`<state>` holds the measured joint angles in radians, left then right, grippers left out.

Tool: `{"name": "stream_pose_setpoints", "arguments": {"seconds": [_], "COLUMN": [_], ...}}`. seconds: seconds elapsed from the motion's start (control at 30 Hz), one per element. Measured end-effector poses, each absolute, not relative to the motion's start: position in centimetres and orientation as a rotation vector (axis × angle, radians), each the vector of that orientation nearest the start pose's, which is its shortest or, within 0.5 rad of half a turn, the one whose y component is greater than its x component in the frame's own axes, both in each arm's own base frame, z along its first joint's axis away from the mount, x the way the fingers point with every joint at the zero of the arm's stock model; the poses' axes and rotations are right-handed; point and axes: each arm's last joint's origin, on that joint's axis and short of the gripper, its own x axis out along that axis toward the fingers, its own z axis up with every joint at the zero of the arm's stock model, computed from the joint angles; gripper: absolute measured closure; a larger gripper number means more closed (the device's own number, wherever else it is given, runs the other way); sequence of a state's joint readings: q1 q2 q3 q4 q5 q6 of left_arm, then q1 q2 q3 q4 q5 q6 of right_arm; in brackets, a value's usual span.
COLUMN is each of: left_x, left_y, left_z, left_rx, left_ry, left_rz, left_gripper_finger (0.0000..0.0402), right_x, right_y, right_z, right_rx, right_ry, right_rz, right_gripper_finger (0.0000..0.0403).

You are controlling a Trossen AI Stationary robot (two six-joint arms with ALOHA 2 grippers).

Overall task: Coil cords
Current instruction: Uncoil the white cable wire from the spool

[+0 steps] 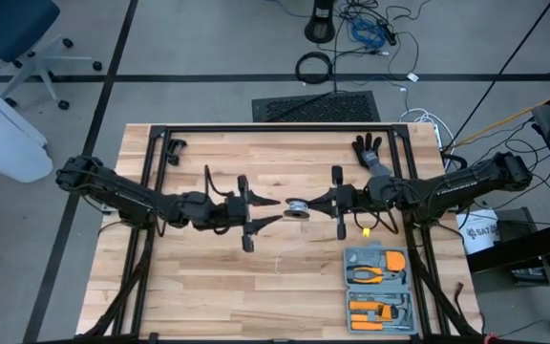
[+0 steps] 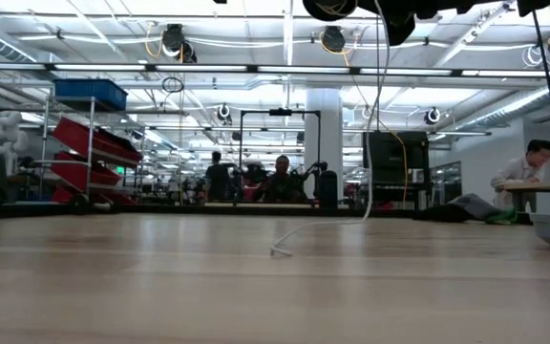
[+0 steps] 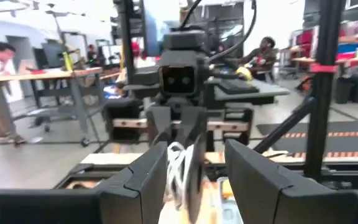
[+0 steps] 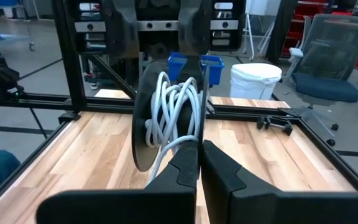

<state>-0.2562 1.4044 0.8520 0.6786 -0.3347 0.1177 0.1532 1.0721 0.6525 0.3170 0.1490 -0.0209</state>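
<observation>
The right gripper [image 4: 199, 163] has its fingers pressed together, pinching the round black disc-shaped reel [image 4: 148, 121] wound with thin white cord [image 4: 174, 106]. The left gripper [image 3: 194, 180] is spread just short of the reel, above the wooden table [image 1: 208, 287].

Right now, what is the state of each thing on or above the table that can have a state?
Reel: held up above the table between the two arms, standing on edge, partly wound.
White cord: several loops on the reel, its loose tail hanging down to the table, the end lying there.
Left end effector: jaws apart, just short of the reel.
Right end effector: shut, at the reel.
Tool case: open, lying flat, tools inside.
</observation>
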Motion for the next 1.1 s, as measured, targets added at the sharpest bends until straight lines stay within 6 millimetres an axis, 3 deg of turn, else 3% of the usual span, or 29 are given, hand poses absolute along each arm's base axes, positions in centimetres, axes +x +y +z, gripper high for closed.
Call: {"name": "stream_pose_setpoints", "arguments": {"seconds": [0.5,0.9,1.1], "left_x": [31.3,32.0,32.2], "left_y": [-6.1,-6.1,-6.1], "left_z": [27.8,27.4,27.0], "left_rx": [0.034,0.026,0.038], "left_ry": [0.008,-0.028,-0.009], "left_rz": [0.024,0.019,0.018], "left_gripper_finger": [0.0234,0.0235,0.0284], "right_x": [23.5,23.8,24.0], "right_y": [3.5,3.5,3.5], "right_z": [28.1,27.9,27.7], "right_rx": [-0.042,-0.043,-0.055], "right_ry": [0.093,0.099,0.104], "right_rz": [0.012,0.012,0.009], "right_gripper_finger": [0.0403,0.0403,0.0403]}}
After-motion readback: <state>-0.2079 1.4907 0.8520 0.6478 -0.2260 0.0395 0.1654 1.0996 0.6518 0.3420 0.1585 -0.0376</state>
